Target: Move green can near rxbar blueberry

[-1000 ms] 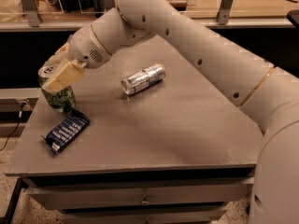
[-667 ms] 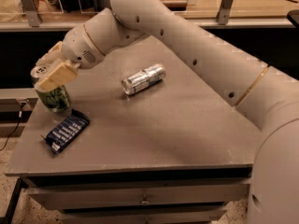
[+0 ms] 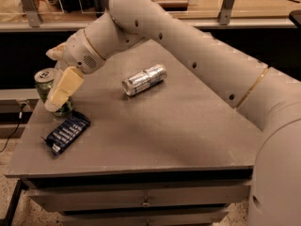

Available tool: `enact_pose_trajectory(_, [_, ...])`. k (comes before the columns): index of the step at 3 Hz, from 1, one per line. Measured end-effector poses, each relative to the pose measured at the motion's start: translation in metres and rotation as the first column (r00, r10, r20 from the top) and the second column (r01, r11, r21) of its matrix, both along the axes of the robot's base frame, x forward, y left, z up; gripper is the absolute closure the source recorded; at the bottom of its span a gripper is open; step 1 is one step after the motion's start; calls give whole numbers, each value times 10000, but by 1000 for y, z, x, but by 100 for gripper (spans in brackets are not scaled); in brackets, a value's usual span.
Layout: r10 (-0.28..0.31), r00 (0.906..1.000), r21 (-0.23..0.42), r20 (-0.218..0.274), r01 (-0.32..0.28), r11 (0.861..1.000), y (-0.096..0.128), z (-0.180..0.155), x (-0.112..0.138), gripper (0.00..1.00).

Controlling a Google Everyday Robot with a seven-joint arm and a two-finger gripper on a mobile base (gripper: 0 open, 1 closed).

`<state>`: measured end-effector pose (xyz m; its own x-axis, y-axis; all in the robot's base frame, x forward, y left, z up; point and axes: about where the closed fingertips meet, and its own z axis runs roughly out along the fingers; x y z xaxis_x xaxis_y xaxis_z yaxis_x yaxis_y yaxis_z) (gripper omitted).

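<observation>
Gripper (image 3: 55,86) is open beside upright green can (image 3: 44,76) at table's (image 3: 188,126) left edge (rxbar blueberry (image 3: 67,132) just nearer); bare surface right of silver can (image 3: 144,79).

Gripper (image 3: 52,81) sits at the left edge of the desk (image 3: 164,126), against the green can (image 3: 44,74). It screens most of the can's side; only the lid, the upper left side and a part near the base show. The can's pattern is not legible. Lettering on the rxbar blueberry (image 3: 67,132) is too small to read. The label on the silver can (image 3: 144,79) is blurred. The arm (image 3: 211,55) runs out of view at the right and bottom edges. The desk's lower front is cut off by the bottom edge.
</observation>
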<state>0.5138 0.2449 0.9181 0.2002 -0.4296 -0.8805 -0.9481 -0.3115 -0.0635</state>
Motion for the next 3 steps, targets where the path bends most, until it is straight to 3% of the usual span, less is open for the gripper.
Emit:
enact_pose_trajectory(1, [-608, 9981, -225, 98, 610, 9979, -19, 4, 25, 0])
enact_pose_trajectory(2, [-1565, 9865, -26, 488, 1568, 9876, -39, 34, 64, 0])
enact_pose_trajectory(3, [-2479, 9645, 725, 909, 2419, 9676, -54, 73, 98, 0])
